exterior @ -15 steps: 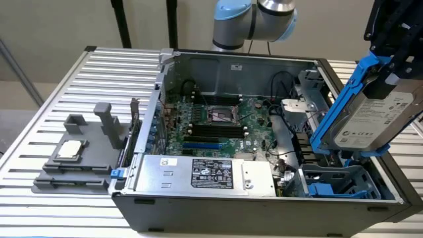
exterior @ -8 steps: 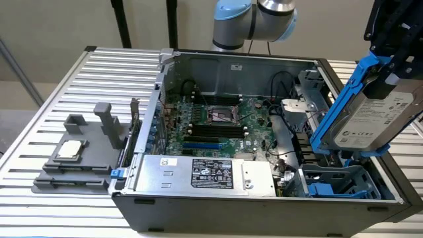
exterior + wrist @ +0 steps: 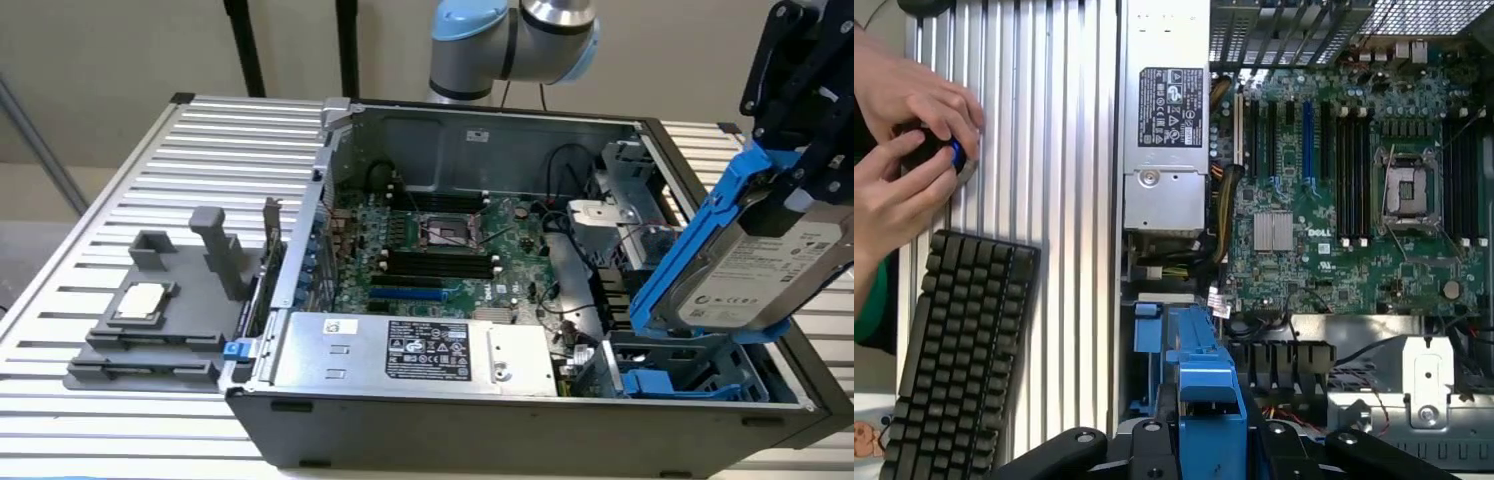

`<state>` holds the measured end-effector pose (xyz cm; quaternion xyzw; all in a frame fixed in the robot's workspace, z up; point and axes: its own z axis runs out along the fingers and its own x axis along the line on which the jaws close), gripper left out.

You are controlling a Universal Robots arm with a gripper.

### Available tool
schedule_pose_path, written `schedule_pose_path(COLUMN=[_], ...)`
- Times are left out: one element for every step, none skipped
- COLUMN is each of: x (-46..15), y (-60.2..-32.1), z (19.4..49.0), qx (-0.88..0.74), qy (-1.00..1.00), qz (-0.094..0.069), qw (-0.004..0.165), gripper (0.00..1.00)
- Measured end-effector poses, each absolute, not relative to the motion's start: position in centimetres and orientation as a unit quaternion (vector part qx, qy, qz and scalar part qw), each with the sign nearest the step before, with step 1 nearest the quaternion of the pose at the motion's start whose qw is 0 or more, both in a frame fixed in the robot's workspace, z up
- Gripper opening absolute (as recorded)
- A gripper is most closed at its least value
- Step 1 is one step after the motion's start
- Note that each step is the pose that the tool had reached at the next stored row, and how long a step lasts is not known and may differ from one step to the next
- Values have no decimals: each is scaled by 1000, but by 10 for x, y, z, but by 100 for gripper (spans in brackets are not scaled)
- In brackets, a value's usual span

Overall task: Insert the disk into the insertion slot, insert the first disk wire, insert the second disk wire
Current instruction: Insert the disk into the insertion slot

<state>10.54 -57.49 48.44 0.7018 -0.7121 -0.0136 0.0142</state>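
One disk (image 3: pixel 761 275), tilted in the claw (image 3: pixel 798 185) that grips it, hangs above one insertion slot (image 3: pixel 681 383), seemingly empty, inside the open computer case (image 3: pixel 507 425), beside one power-supply box (image 3: pixel 414 350).

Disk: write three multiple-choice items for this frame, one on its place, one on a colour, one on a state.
1. Where is the disk? A above the slot, in the air; B seated inside the slot; C lying flat beside the slot.
2. What colour is its carrier? A red; B grey; C blue.
3. The gripper is: A open; B shut on the disk; C shut on nothing.
Answers: 1 A, it hangs tilted over the slot; 2 C, the frame round it is bright blue; 3 B, the disk hangs from it, resting on nothing.
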Motion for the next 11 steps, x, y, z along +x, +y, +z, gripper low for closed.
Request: schedule_pose_path(x=[106, 106, 106, 106, 106, 106, 106, 106, 106, 106, 106], y=[-577, -578, -580, -582, -583, -584, -584, -584, -584, -584, -584], z=[483, 481, 479, 477, 475, 474, 472, 471, 470, 468, 467], qx=[702, 703, 703, 703, 704, 704, 705, 705, 706, 707, 708], qy=[-712, -711, -711, -711, -710, -710, -709, -709, -708, -707, -706], qz=[-14, -14, -14, -14, -14, -14, -14, -14, -15, -15, -15], qw=[14, 14, 14, 14, 14, 14, 14, 13, 13, 12, 12], gripper=[33, 33, 33, 33, 33, 33, 33, 33, 33, 33, 33])
